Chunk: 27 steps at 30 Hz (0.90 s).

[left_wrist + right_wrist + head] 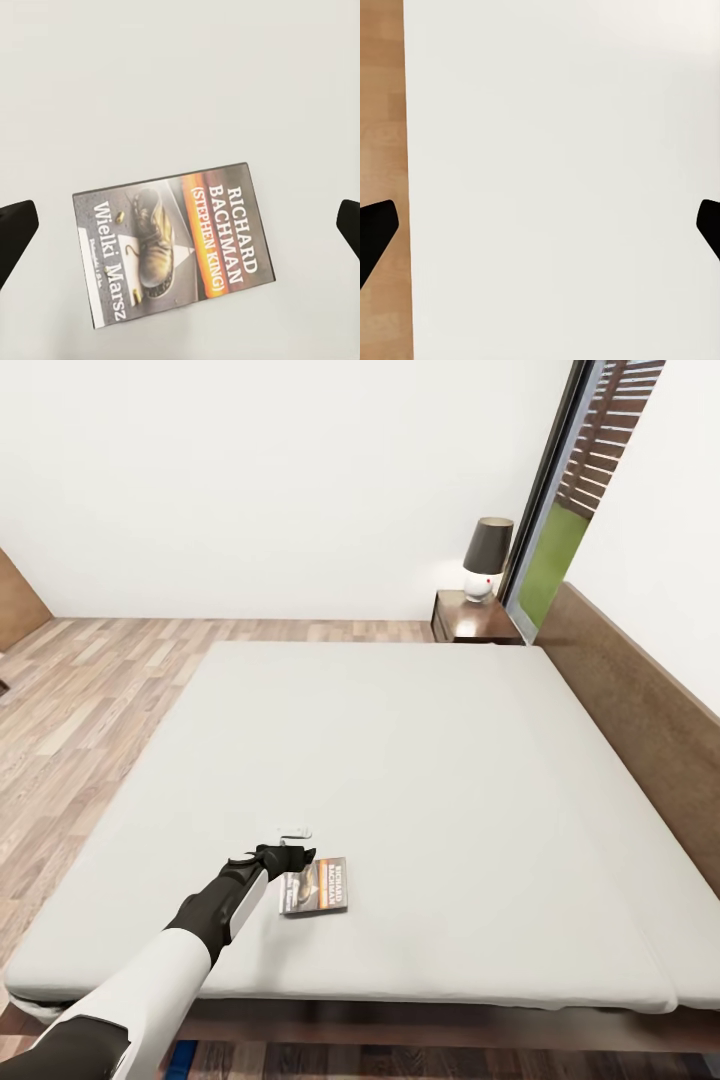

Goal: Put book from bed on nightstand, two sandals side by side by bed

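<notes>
The book (315, 887), dark grey with an orange band and white lettering, lies flat on the bed's pale mattress (420, 780) near its near edge. My left gripper (290, 857) hovers just over the book's left end, open. In the left wrist view the book (176, 244) lies between and beyond the two spread black fingertips (15, 232), and nothing is held. My right gripper (540, 229) is open over a white surface beside a strip of wood floor (382, 112). A nightstand (475, 620) stands at the bed's far corner. A sliver of bright blue (180, 1057) on the floor may be a sandal.
A lamp (487, 558) with a dark shade stands on the nightstand's top. The brown headboard (640, 710) runs along the bed's right side. A tall dark-framed window (570, 490) is behind the nightstand. Wood-plank floor (90, 700) stretches left of the bed.
</notes>
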Available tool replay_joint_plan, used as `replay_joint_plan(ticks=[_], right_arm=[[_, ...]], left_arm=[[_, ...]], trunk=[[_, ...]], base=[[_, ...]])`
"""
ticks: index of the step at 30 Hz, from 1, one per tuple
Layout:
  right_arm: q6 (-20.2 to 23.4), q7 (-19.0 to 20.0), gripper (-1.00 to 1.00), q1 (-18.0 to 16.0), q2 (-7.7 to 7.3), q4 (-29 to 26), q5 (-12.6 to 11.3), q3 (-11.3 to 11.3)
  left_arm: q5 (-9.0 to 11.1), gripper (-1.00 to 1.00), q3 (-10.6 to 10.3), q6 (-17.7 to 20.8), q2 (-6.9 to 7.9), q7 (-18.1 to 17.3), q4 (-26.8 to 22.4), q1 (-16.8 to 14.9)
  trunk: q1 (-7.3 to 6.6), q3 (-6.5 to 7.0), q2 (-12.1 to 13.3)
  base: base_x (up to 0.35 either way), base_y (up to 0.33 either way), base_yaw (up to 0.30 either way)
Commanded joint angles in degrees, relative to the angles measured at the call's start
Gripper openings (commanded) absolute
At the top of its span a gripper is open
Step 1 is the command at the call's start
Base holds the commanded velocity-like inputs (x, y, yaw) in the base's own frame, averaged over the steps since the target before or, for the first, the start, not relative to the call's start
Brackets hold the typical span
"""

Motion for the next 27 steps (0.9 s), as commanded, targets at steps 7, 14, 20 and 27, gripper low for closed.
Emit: replay_joint_plan(ticks=[7,14,20,27], right_arm=[[0.2,-0.2,1.00,0.1,0.02,-0.1,-0.5,0.5],[0.2,-0.2,1.00,0.0,0.02,-0.1,-0.5,0.5],[0.2,-0.2,1.00,0.0,0.02,0.0,-0.5,0.5],[0.2,-0.2,1.00,0.0,0.02,-0.1,-0.5,0.5]], left_arm=[[0.6,1.00,-0.2,0.3,-0.01,0.1,-0.1,0.0],[0.6,1.00,-0.6,0.3,-0.05,0.2,-0.6,-0.1],[0.6,1.00,-0.8,0.3,-0.06,0.2,-0.8,-0.1],[0.6,1.00,-0.9,0.3,-0.01,0.2,-1.6,-0.1]], trunk=[[0.03,-0.08,-0.1],[0.03,-0.08,-0.1],[0.03,-0.08,-0.1],[0.03,-0.08,-0.1]], base=[[0.000,0.000,0.004],[0.000,0.000,0.001],[0.000,0.000,0.000],[0.000,0.000,0.000]])
